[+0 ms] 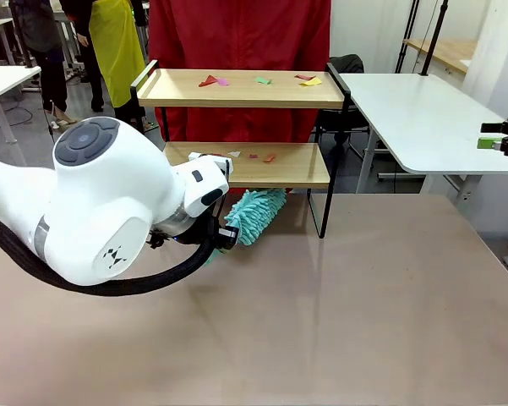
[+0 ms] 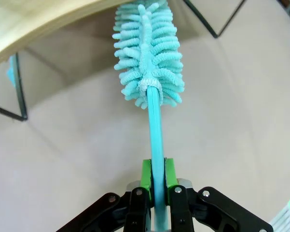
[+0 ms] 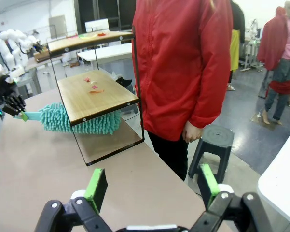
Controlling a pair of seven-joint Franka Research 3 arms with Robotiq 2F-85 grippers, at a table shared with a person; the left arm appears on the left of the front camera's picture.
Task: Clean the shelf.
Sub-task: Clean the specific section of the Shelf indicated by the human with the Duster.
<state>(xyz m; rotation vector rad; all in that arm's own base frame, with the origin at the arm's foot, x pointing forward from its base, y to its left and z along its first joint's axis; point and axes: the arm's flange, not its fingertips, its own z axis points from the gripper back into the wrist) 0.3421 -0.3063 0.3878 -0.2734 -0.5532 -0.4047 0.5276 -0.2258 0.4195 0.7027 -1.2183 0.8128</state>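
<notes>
The shelf (image 1: 237, 89) stands at the table's far side, with two wooden boards in a black frame. Several coloured paper scraps (image 1: 263, 80) lie on its top board and a few more scraps (image 1: 269, 157) on the lower board. My left gripper (image 1: 224, 234) is shut on the handle of a teal fluffy duster (image 1: 255, 216), whose head reaches under the lower board just above the table. In the left wrist view the green pads (image 2: 145, 175) clamp the thin teal handle (image 2: 156, 140). My right gripper (image 3: 152, 186) is open with nothing in it, off to the shelf's right side (image 1: 500, 137).
A person in a red jacket (image 3: 183, 67) stands right behind the shelf. A black stool (image 3: 214, 140) is beside them. A white table (image 1: 414, 110) lies at the far right. The brown table top (image 1: 321, 304) in front of the shelf is bare.
</notes>
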